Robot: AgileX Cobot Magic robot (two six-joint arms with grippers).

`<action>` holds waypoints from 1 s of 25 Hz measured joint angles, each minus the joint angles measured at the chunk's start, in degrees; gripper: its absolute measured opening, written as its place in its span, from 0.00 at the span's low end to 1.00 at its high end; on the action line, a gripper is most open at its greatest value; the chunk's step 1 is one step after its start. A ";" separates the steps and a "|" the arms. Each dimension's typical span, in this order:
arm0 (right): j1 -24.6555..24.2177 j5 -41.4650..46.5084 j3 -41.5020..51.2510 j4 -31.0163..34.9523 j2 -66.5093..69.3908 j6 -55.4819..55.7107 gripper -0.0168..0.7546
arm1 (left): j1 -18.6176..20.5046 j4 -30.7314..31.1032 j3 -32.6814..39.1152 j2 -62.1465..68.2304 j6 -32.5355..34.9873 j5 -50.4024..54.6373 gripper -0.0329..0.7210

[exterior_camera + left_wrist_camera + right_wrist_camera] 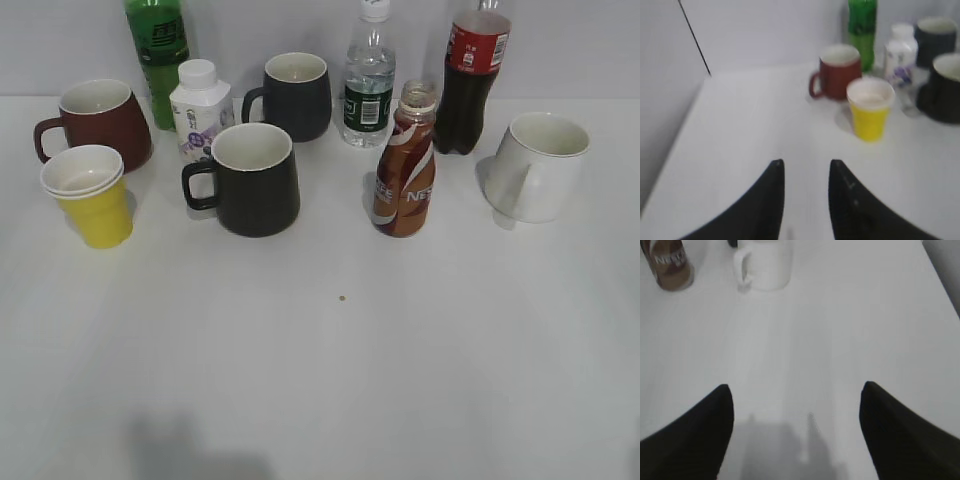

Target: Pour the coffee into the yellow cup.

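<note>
though both empty, right fingers point(796, 405) wide, left fingers point(806, 172) narrow

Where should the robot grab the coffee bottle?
Probably at the narrow waist of the coffee bottle, coming in level from its right or front. It stands upright and uncapped, so a side grip keeps it steady, and the right tool is open on that side.

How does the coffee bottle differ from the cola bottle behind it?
The coffee bottle is short, curvy and brown with a white-orange swirl label; the cola bottle is taller, dark, with a red label. The coffee bottle's mouth is open, no cap on it; the cola bottle's top runs out of frame. The coffee bottle stands nearer the camera. Both stand upright on the white table, untouched.
</note>
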 joint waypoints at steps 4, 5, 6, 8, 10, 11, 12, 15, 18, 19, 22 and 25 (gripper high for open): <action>0.00 -10.36 -0.58 4.84 2.25 0.05 0.78 | 0.00 2.42 0.39 4.13 0.00 -12.14 0.36; 0.00 -13.62 -0.58 6.30 3.43 0.05 0.78 | 0.00 2.42 0.98 5.59 0.00 -15.65 0.36; 0.00 -16.60 -0.34 7.76 4.83 0.05 0.78 | 0.00 2.36 1.70 7.37 0.00 -18.37 0.36; 0.00 -23.76 0.58 9.38 7.99 0.00 0.78 | 0.00 2.25 3.34 11.14 0.00 -24.80 0.36; 0.00 -28.71 1.54 9.71 12.26 0.00 0.78 | 0.00 2.19 5.37 15.58 0.00 -30.39 0.36; 0.00 -30.63 1.89 9.91 14.21 0.00 0.78 | 0.00 2.07 6.20 18.27 0.00 -33.38 0.36; 0.06 -32.36 2.23 10.11 16.56 0.00 0.78 | 0.00 1.86 7.14 21.15 0.00 -36.38 0.36; 1.77 -37.30 2.74 10.40 22.92 0.04 0.78 | 0.00 -0.27 9.00 29.92 0.00 -45.49 0.36; 4.01 -43.32 2.86 10.46 30.10 -0.20 0.78 | 0.00 -2.87 9.34 39.62 0.00 -53.95 0.38; 4.37 -45.40 2.86 10.51 32.90 -0.52 0.78 | 0.00 -3.74 9.34 43.25 0.00 -56.87 0.40; 4.57 -50.87 2.86 10.46 40.94 -1.27 0.78 | 0.00 -5.74 9.45 53.87 0.00 -63.75 0.49; 4.57 -55.97 2.92 10.36 49.05 -1.44 0.78 | -0.42 -6.24 9.45 60.90 0.00 -69.95 0.65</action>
